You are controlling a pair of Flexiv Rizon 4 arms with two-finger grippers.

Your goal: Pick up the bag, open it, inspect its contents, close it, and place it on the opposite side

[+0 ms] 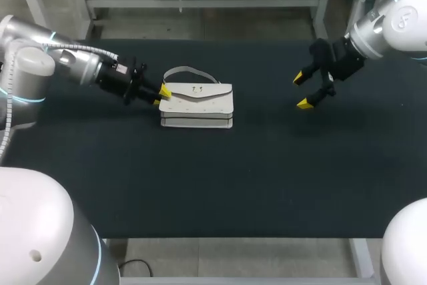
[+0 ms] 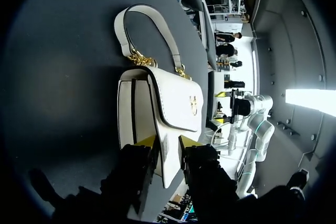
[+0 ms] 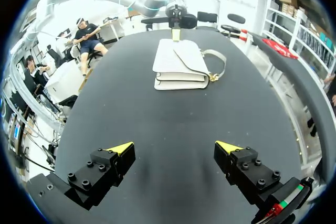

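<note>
**Item 1: bag (image 1: 197, 101), count one.** White, with a fold-over flap (image 2: 176, 103), a small gold clasp on the flap's front, and one short handle (image 1: 190, 71) joined by gold chain links (image 2: 140, 59). It lies flat, left of the middle of the surface, with the handle spread out on the far side, away from the robot.

**Item 2: left pincer (image 1: 161, 96), count one.** It is at the bag's left end, set narrow. One yellow tip is at the bag's side and the other is at its front face, below the flap, so the front panel is between them. The left arm (image 1: 73, 61) comes in low from the left side.

**Item 3: right pincer (image 1: 303, 91), count one.** It is spread wide and holds nothing. It hangs over the right part of the surface, well apart from the bag and facing it. The right arm (image 1: 393, 21) comes in from the far right corner.

**Item 4: surface (image 1: 267, 178), count one.** Dark, matte and flat.

**Totals:** one bag, two arms, two pincers, four yellow tips.
</note>
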